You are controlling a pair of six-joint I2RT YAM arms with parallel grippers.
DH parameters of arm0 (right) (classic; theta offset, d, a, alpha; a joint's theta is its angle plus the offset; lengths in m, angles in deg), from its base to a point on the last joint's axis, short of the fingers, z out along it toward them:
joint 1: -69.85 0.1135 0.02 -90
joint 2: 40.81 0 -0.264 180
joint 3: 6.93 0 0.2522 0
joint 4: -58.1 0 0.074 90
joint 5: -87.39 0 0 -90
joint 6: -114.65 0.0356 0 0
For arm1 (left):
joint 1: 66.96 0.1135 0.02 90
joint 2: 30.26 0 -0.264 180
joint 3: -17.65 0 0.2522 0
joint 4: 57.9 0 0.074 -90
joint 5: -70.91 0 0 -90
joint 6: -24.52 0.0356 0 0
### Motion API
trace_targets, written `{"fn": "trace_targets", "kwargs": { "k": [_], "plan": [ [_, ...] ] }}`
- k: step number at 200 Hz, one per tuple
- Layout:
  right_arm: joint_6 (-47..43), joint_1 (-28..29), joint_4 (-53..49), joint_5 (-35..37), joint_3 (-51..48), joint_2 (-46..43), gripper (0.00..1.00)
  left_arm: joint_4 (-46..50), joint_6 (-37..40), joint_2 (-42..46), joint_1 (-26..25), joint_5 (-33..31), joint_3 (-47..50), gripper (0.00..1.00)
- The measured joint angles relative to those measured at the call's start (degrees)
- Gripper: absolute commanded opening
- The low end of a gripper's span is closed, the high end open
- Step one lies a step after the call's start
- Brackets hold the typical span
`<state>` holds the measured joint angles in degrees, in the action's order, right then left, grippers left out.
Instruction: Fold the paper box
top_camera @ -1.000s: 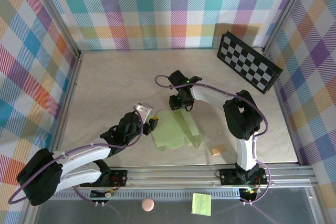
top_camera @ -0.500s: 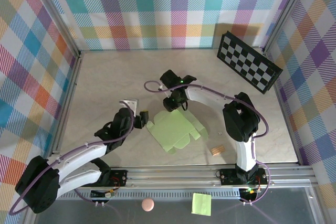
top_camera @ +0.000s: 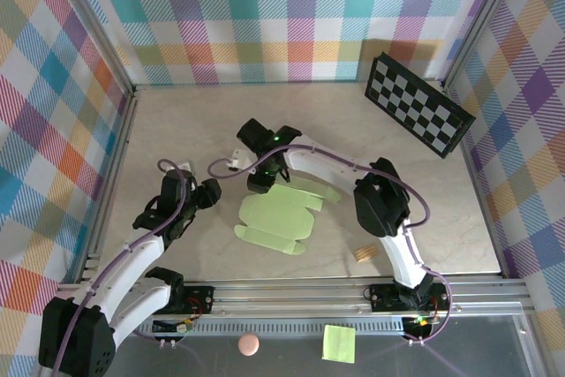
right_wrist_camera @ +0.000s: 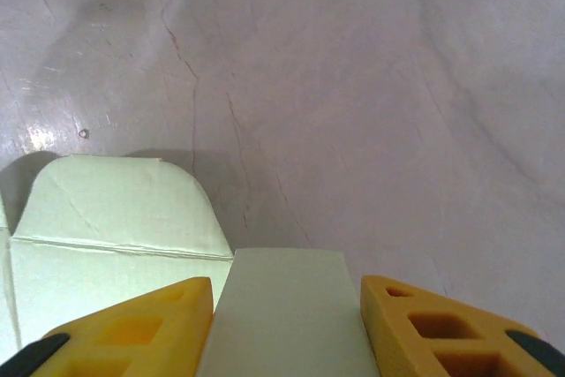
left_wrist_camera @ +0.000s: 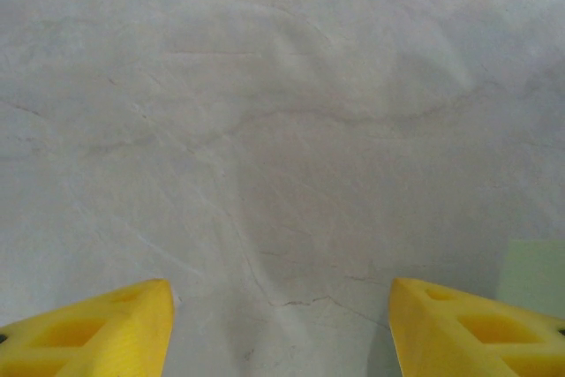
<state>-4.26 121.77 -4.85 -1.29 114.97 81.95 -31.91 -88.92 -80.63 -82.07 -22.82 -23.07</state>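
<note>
Two arms reach over a pale, marble-veined bench boxed in by plaid walls of many colours, with a black-and-white checkerboard propped in the far right corner. Flat near the middle of the bench lies the paper box, a pale green die-cut sheet with its flaps spread out. A small tan block sits on the bench to the right of it, well apart. On the grey ledge in front of the rail lie a brighter green sticky note and a pink ball. The right tool stands at the sheet's far edge, and one flap runs up between its yellow fingers — whether pinched or merely straddled I cannot tell, since the flap's near end is cut off by the frame. The left tool hangs to the left of the sheet over bare bench, jaws wide and holding nothing; a sliver of pale green shows at the right edge of its wrist view. From above, the right tool's fingertips are hidden under its own black wrist.
</note>
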Motion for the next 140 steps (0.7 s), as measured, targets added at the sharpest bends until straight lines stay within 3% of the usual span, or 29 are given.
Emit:
{"fn": "trace_targets", "kwargs": {
  "k": [72,105,122,140],
  "plan": [
    [-4.9,1.6,0.6,2.8,3.6,7.3,0.17,4.7,-0.1,-0.7,0.6,3.6,-2.6,0.65],
    [-5.0,1.7,1.6,2.3,2.9,7.0,0.31,5.5,-0.1,-1.8,0.7,5.3,-3.7,0.65],
    [-4.7,1.7,1.6,2.2,2.8,6.9,0.47,5.8,0.2,-2.7,0.7,6.4,-4.2,0.64],
    [-3.6,1.7,1.7,1.2,2.1,6.1,0.57,5.9,0.5,-3.6,0.7,7.6,-5.1,0.64]
  ]
}}
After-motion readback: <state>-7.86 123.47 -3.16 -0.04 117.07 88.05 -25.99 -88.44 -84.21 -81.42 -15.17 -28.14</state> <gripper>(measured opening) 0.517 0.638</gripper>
